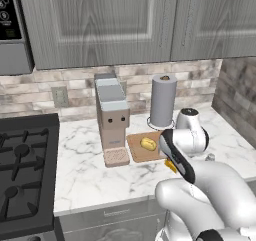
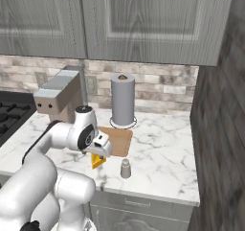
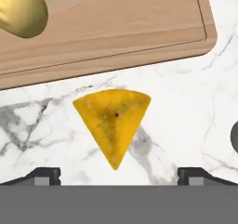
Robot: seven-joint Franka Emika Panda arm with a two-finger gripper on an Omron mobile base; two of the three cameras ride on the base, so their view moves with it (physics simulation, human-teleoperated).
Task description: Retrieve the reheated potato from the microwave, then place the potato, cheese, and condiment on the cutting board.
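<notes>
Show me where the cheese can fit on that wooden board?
The small tan wooden cutting board is bare toward its rounded corner; the pale-yellow oval potato sits near the middle. The orange-yellow cheese wedge lies on white marble counter just off the board's edge.

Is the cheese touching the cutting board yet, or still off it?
Apart. In the hand view, a strip of bare marble counter runs between the cheese and the near edge of the cutting board. The potato already lies on the board.
</notes>
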